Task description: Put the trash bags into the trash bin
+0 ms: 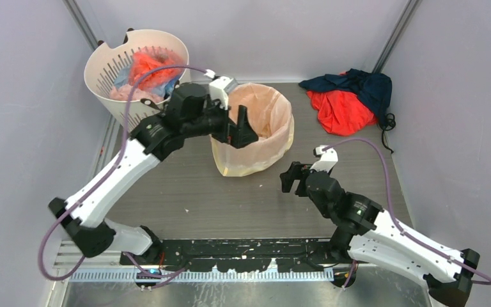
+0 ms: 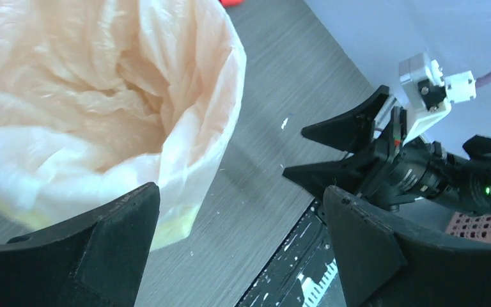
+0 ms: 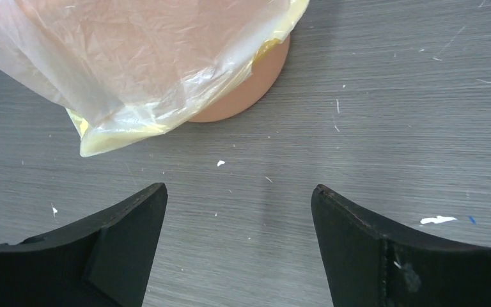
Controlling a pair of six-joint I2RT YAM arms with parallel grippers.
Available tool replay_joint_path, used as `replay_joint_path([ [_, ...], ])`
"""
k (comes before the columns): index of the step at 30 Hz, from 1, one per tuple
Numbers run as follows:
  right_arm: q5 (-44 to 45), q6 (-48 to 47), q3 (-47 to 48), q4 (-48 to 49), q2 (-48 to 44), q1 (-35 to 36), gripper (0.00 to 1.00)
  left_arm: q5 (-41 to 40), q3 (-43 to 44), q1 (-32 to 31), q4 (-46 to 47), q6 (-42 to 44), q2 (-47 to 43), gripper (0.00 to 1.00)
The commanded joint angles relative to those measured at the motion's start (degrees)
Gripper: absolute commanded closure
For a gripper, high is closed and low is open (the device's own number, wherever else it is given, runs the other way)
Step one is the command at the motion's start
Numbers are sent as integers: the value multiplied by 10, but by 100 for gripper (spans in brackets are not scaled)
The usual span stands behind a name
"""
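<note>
The left arm stretches far forward and inward, its wrist turned so that the left gripper points to the right with its jaws spread wide, nothing between them. The right arm is folded low, elbow out to the right. The right gripper faces forward and left, jaws apart and empty

The left arm and right arm pair glossy white shells on the long links with matte black joint housings. A mauve cable runs along each to a small white wrist block — the left claw and right claw end in wedge-shaped black fingers.
</note>
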Motion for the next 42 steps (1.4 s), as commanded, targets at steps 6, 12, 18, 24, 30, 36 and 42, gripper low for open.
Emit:
replay_joint_path([
  [6,0,-112,90,-96,-55,1,0,-214,-172,2,46,4,-284,0],
  [12,-17,-192,121,-49,-34,1,0,-327,-277,2,14,18,-452,0],
  [18,34,-242,141,38,54,-21,0,-477,-409,2,69,38,-539,0],
  [24,-156,-198,140,141,177,-163,0,-462,-524,10,243,86,-482,0],
  [30,-219,-158,125,190,219,-284,0,-241,-520,186,314,57,-369,0],
  [36,-194,-165,83,177,129,-406,0,-31,-522,390,303,37,-374,0],
  [42,-85,-165,-19,193,-24,-434,0,-123,-591,390,339,39,-446,0],
])
